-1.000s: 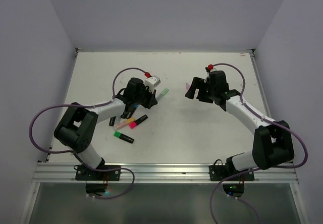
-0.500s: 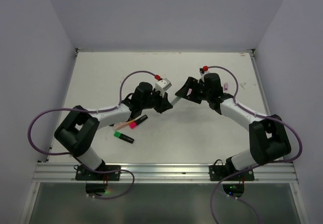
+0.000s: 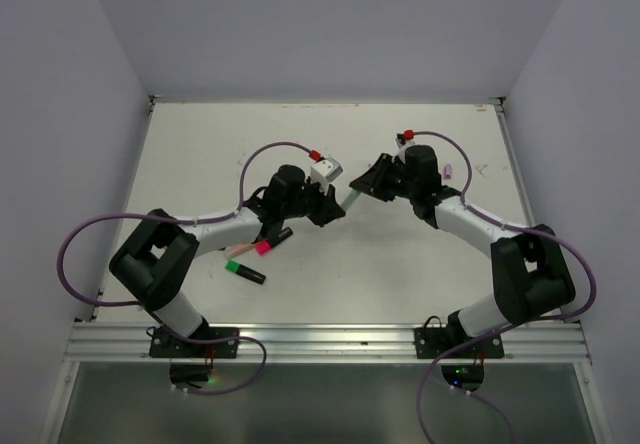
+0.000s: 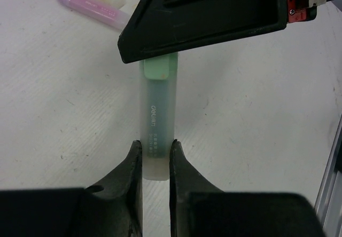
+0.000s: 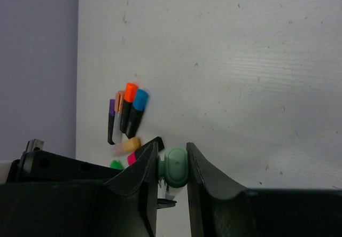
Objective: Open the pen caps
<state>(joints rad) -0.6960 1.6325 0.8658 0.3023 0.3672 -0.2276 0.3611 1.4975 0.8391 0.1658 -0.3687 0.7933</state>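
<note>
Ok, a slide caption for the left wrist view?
Left gripper clamps the mint highlighter by its barrel; right gripper pinches its green cap, not yet pulled off.

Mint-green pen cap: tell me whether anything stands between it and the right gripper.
Nothing visible does. The small mint-green plastic pen cap sits between the two fingers of the right gripper, which press on its sides. The left gripper clamps the translucent mint pen barrel at its other end.
</note>
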